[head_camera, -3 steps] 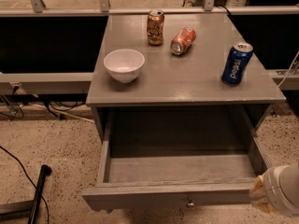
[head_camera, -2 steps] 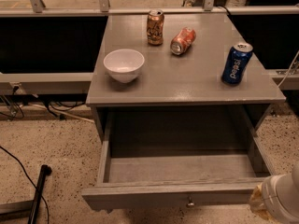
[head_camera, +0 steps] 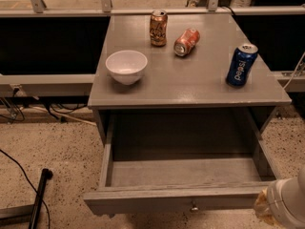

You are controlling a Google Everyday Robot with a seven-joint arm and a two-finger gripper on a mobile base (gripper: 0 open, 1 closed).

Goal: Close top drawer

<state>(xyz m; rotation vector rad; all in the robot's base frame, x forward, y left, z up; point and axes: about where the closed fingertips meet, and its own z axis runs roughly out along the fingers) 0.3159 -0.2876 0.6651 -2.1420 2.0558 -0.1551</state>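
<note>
I read "pepsi" down the blue can [head_camera: 241, 65], upright near the right edge of the tabletop [head_camera: 190, 87]. The writing on the other two cans I cannot make out: a brown can [head_camera: 158, 28] stands at the back, and an orange can [head_camera: 186, 42] lies on its side just beside it. That makes three cans and one white bowl [head_camera: 126, 67]. The top drawer [head_camera: 157, 200] hangs wide open below the tabletop, with one knob [head_camera: 194, 207] on its front. My gripper [head_camera: 281, 205] sits low right, by the drawer's front corner; clenched or released, I cannot tell.
</note>
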